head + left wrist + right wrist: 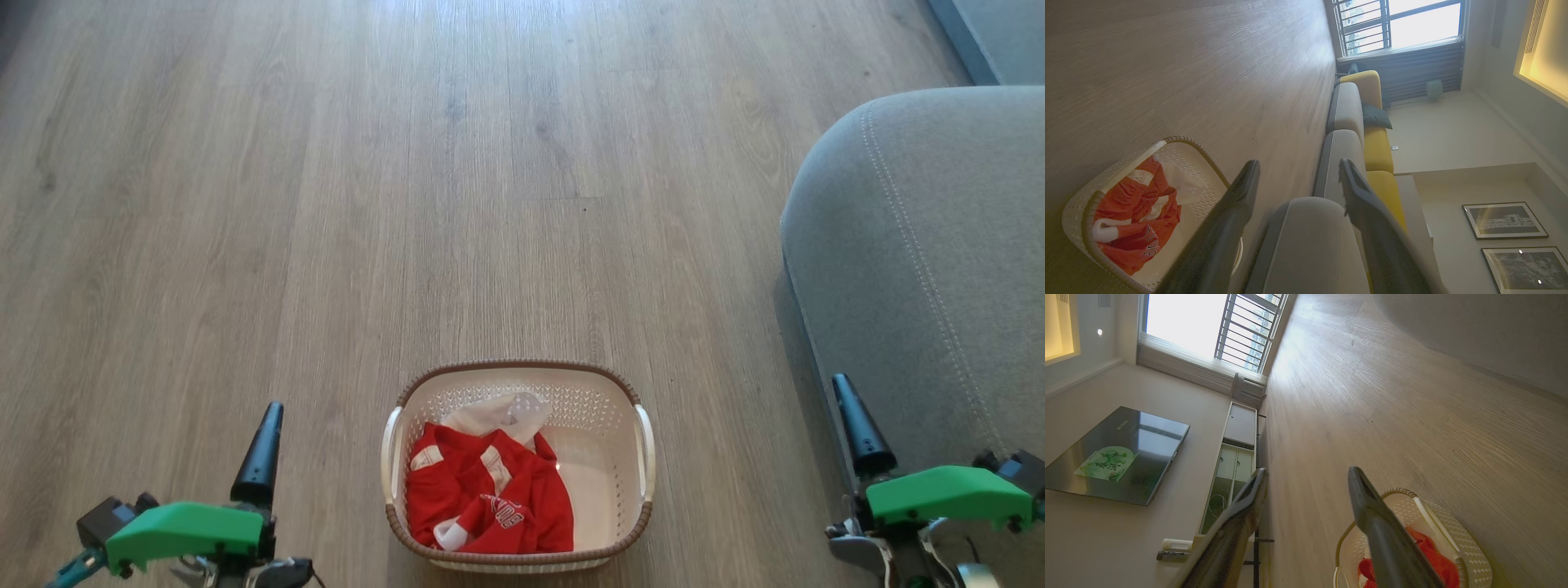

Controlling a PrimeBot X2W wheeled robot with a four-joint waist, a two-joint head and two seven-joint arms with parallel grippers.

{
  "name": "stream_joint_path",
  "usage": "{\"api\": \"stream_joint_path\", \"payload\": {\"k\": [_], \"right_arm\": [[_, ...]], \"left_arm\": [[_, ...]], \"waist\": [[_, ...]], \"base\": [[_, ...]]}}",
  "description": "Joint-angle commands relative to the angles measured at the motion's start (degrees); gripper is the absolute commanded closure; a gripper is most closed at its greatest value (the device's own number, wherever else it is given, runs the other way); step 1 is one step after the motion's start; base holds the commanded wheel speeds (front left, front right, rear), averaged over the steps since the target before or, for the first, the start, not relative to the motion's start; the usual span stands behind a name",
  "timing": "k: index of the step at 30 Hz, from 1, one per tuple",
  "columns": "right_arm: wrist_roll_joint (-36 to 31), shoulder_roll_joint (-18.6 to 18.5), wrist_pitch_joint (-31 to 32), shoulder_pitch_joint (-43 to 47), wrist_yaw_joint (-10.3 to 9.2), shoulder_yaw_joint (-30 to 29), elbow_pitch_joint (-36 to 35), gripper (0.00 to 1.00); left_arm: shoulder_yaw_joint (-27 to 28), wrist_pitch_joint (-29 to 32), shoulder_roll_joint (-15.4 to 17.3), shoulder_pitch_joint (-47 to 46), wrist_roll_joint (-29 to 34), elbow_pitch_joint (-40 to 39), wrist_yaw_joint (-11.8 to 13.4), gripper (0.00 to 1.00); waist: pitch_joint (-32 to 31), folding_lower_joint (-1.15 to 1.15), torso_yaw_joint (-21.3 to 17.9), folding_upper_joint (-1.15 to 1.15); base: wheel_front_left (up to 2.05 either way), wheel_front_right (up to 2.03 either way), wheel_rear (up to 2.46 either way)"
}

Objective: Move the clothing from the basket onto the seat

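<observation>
The cream basket (514, 367) stands on the wood floor at the bottom middle of the head view. In its left half lies the red clothing (490, 498), with a white cloth piece (502, 415) at its far edge. The grey seat (914, 245) rises at the right. My left gripper (1299, 161) is open and empty, its dark finger (261, 457) left of the basket. My right gripper (1306, 470) is open and empty too, its finger (857, 429) in front of the seat's edge. The basket (1086, 196) and clothing (1135, 212) lie to the lower left in the left wrist view.
Bare wood floor (408, 163) stretches ahead and to the left. A long sofa with yellow back cushions (1378, 149) runs on from the seat toward a window. A television (1114, 457) and a low cabinet (1233, 457) line the opposite wall.
</observation>
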Motion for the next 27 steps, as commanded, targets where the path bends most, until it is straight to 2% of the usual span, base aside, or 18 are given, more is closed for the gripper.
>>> {"api": "stream_joint_path", "payload": {"k": [1, 27], "right_arm": [[-2.9, -0.5, -0.8, -2.5, 0.00, 0.7, -2.3, 0.00], [-23.7, -0.9, -5.1, -3.8, 0.00, 2.9, -1.4, 0.00]], "left_arm": [[0.2, -0.7, 0.4, -2.5, 2.3, -2.1, 0.1, 0.00], [-1.9, -4.9, 0.5, -2.5, 16.4, -3.2, 1.4, 0.00]], "waist": [[0.0, 0.00, 0.0, 0.00], [0.0, 0.00, 0.0, 0.00]], "base": [[0.00, 0.00, 0.00], [0.00, 0.00, 0.00]]}}
